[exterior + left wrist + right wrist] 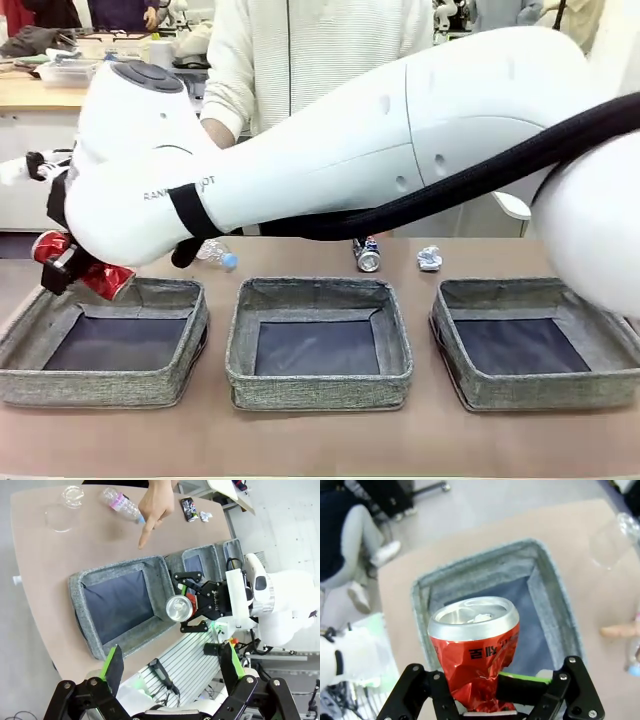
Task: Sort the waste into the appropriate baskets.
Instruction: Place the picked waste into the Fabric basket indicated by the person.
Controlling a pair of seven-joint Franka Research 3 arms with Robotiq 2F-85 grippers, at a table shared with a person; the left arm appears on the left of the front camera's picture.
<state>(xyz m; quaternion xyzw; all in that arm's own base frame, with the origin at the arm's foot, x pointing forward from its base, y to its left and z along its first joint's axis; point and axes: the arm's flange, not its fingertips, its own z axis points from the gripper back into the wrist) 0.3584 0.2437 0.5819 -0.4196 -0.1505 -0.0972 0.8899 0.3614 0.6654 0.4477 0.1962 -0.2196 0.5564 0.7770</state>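
My right gripper (68,266) is shut on a crushed red can (108,279), held just above the far left corner of the left basket (100,385). In the right wrist view the can (474,645) stands upright between the jaws over that basket (470,575). My left gripper (172,665) hangs open and empty high above, looking down on the can (178,608) and the basket (77,587). On the far table lie a clear bottle (217,253), a dark can (367,255) and a paper ball (429,258). A clear cup (65,507) sits to the left of the bottle (120,502).
The middle basket (318,385) and right basket (545,385) stand in a row beside the left one. The person stands at the far side, and one hand (152,510) points a finger down at the table near the bottle. My right arm spans the whole table.
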